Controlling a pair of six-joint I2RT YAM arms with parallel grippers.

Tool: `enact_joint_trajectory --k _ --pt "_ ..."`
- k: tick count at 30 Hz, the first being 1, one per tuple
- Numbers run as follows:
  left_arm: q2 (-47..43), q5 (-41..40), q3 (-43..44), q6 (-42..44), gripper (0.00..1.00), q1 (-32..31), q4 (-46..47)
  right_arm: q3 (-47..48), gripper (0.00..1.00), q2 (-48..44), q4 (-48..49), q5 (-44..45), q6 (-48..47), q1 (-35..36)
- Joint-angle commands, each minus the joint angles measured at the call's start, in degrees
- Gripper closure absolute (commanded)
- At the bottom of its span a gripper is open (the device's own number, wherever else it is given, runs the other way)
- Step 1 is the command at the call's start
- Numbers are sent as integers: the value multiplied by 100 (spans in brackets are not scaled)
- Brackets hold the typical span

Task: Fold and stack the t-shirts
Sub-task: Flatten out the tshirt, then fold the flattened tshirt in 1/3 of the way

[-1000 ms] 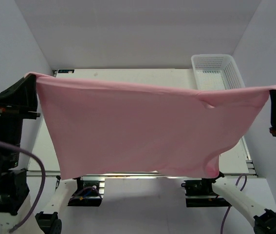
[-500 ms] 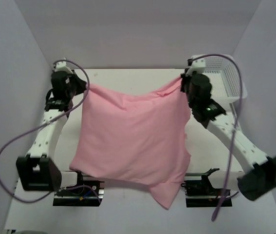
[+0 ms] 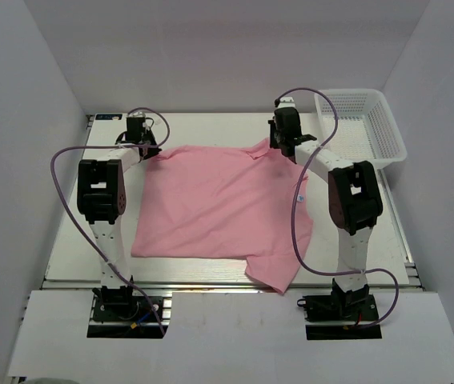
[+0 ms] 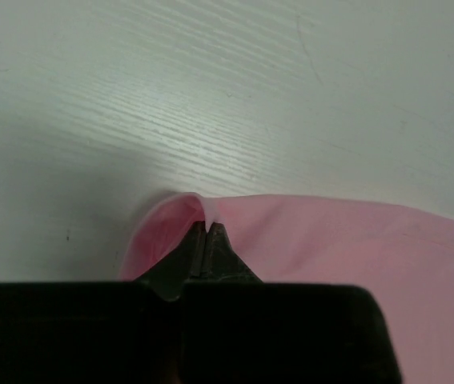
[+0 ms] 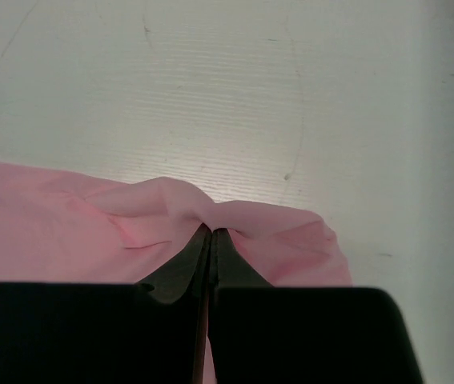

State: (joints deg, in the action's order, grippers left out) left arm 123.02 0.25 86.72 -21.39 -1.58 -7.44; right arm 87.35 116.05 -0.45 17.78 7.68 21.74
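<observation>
The shirt point(image 3: 210, 212) lay spread nearly flat on the table point(image 3: 202, 128), its far edge stretched between the two arms. A sleeve at the near right reached the table's front edge. The left gripper point(image 3: 154, 152) pinched the far-left corner and the right gripper point(image 3: 278, 146) pinched the far-right one. Each had its jaws pressed together on a small pucker of cloth, the left low against the tabletop, the right raised above it.

By its look the fabric was thin, limp and light (no stiffness to help a fold along). It would likely sag, crease and slide wherever it went unsupported. Corners, hems and shoulder seams seemed the best holds, taken two at a time so the edge between them kept straight.

Only the top view gave the whole outline, the stray sleeve, some soft wrinkles across the body, and the basket point(image 3: 363, 120) at the far right, well apart from the cloth. It could not show the jaws. The wrist views did, with the dark tips meeting on a raised ridge of pink and bare table just beyond.
</observation>
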Motion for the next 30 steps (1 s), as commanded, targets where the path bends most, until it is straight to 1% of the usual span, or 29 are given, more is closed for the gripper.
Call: enact_joint_trajectory --k 1,3,5,8,9,10,11,13,17,18,19,21,23,30 --pt "-94 -43 434 82 100 27 50 590 100 136 54 -591 216 -152" --pt "-33 -43 504 134 100 27 50 643 100 172 -122 -827 242 -178" --pt "-94 -43 504 135 100 27 50 555 100 59 -158 -864 312 -231" --pt "-445 -43 189 135 100 27 111 222 100 -310 -237 -1013 418 -301" --pt "-550 -112 -30 135 100 27 111 117 100 -424 -263 -1135 453 -328" --pt "-673 -174 -154 135 100 27 111 -206 100 -530 -280 -1180 506 -311" --pt "-927 -175 -286 135 100 27 172 -323 100 -870 -324 -1259 506 -336" --pt "-1183 -315 -734 187 100 27 234 -657 100 -1231 -420 -1312 611 -372" --pt "-1737 -456 -1462 188 100 27 182 -1367 100 -1804 -1009 -1610 840 -442" --pt "-1851 -508 -1587 188 100 27 182 -1466 100 -2066 -1245 -1681 910 -451" --pt "-2061 -509 -1683 188 100 27 182 -1571 100 -2138 -1291 -1707 997 -468" --pt "-2264 -657 -1886 188 100 27 182 -1931 100 -2401 -1509 -2102 1103 -503" --pt "-2536 -658 -2079 188 100 27 103 -2116 100 -2578 -1642 -2295 1209 -504" --pt "-3047 -658 -2651 188 100 27 -3 -2609 100 -3211 -2205 -2235 1499 -530"
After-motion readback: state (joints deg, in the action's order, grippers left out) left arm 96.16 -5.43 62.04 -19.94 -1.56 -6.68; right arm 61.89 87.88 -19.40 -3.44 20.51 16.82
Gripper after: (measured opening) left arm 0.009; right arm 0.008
